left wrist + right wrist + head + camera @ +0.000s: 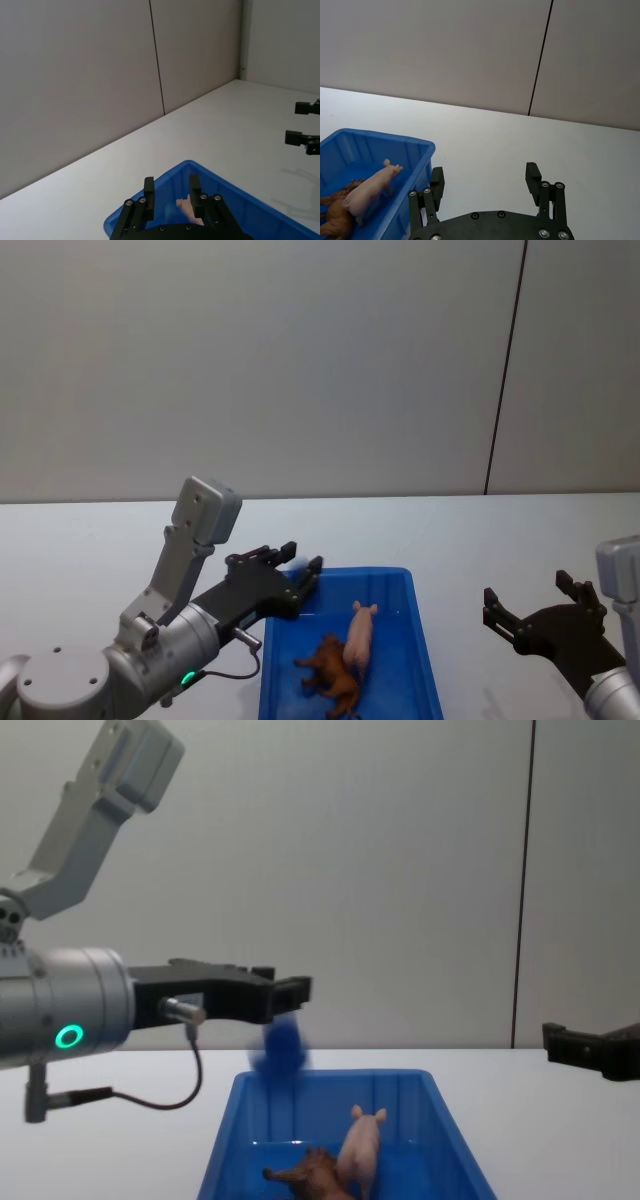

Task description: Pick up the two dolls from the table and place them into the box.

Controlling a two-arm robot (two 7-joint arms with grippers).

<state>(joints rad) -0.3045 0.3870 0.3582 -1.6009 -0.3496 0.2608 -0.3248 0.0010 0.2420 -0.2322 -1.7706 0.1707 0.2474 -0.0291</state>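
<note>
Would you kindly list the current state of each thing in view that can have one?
Pink pig: lying inside the box, beside the brown animal.
Brown animal: lying inside the box, touching the pig.
Blue box: upright on the table, holding both dolls.
Left gripper: opening, just releasing a blue object, above the box's far left corner.
Right gripper: open, empty, above the table to the right of the box.
Table: white, bearing the box.
</note>
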